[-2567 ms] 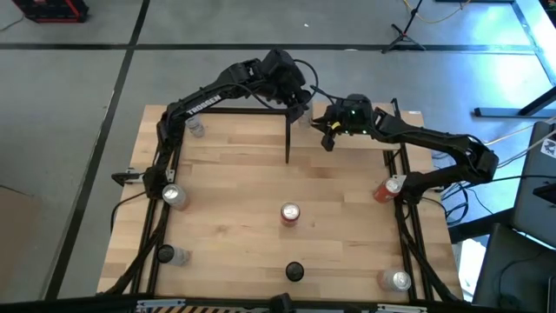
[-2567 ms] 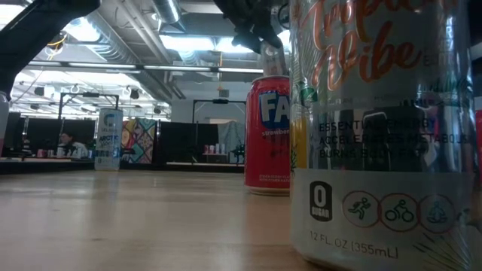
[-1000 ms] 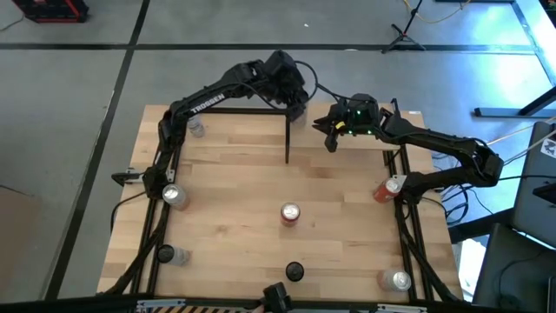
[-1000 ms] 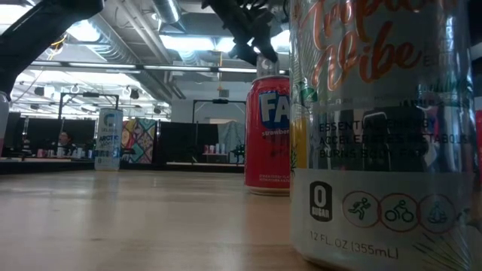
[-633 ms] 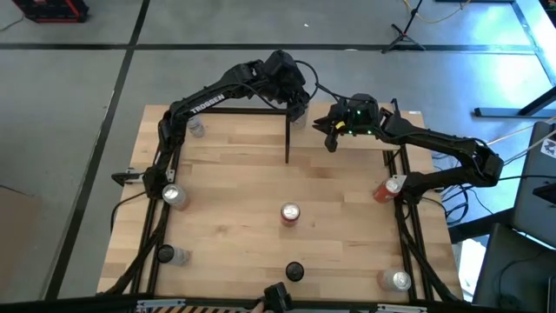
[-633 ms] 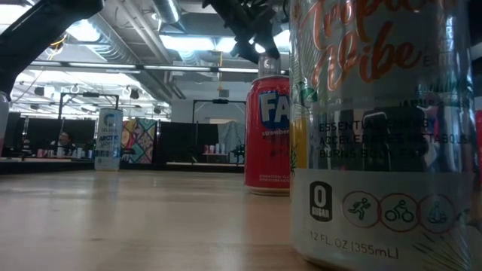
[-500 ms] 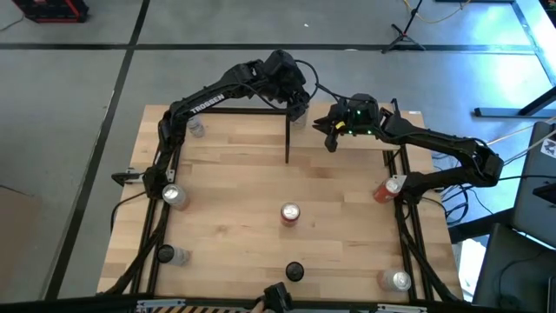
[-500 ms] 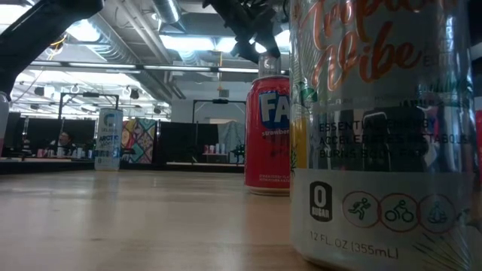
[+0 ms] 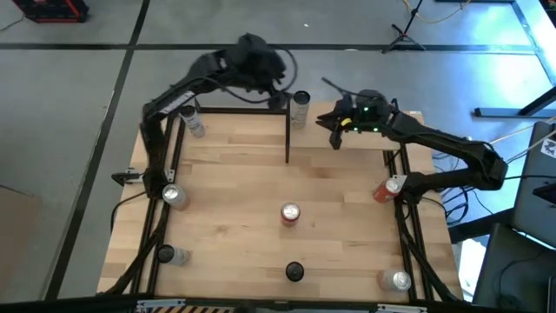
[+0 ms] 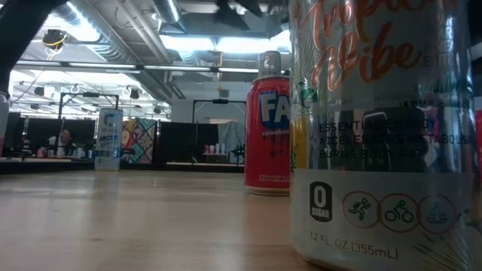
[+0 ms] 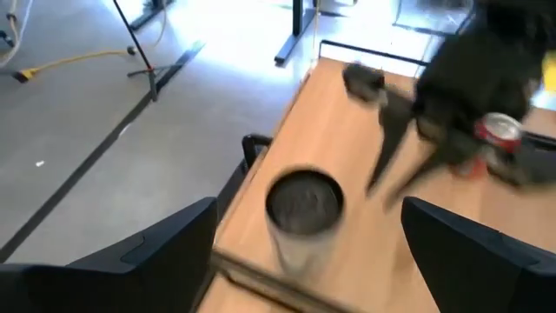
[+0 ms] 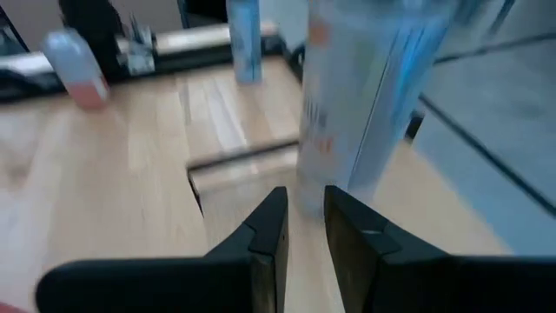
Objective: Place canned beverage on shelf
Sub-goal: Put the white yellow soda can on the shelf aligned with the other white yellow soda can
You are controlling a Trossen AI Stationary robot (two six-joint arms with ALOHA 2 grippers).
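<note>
A silver beverage can [image 9: 300, 106] stands upright on its base at the far left corner of the raised light-wood shelf [image 9: 347, 146]. My left gripper [image 9: 281, 85] hangs open above and just to the left of it. In the left wrist view the can [image 11: 302, 217] sits between and beyond the two spread fingers, untouched, on the shelf [image 11: 369, 252]. My right gripper [image 9: 334, 137] hovers slightly open over the shelf, just to the can's right. In the right wrist view the can [image 12: 365, 96] stands right in front of it.
Several other cans stand on the tabletop: a pale one [image 9: 194, 124] far left, a silver one [image 9: 175, 196], a red one [image 9: 290, 213] in the middle, and others along the near edge [image 9: 294, 271]. A red can [image 9: 388, 188] stands at the right. The shelf's black post [image 9: 287, 139] stands mid-table.
My left gripper has drawn back from the can, rising and going toward the table's far left corner. It now stands clear of the can, which stays upright on the shelf's corner.
</note>
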